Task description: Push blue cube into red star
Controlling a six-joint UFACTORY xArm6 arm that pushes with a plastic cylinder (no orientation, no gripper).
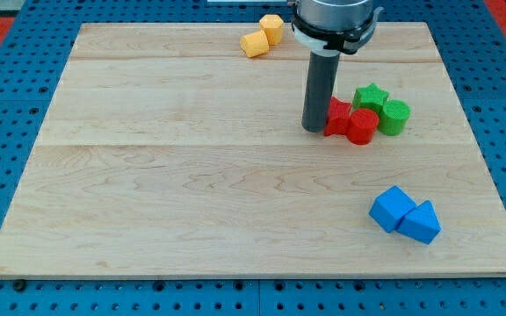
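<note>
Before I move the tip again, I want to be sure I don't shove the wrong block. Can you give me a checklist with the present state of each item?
1. My tip in view: ok, it is at the left side of the red star.
2. Tip behind the blue cube for pushing: not ok, the cube lies far toward the view's bottom right.
3. Blue cube free of neighbours: not ok, a blue triangular block touches its right side.
4. Red star free of neighbours: not ok, a red cylinder, green star and green cylinder crowd it.
5. Yellow blocks out of the path: ok, at the view's top.
</note>
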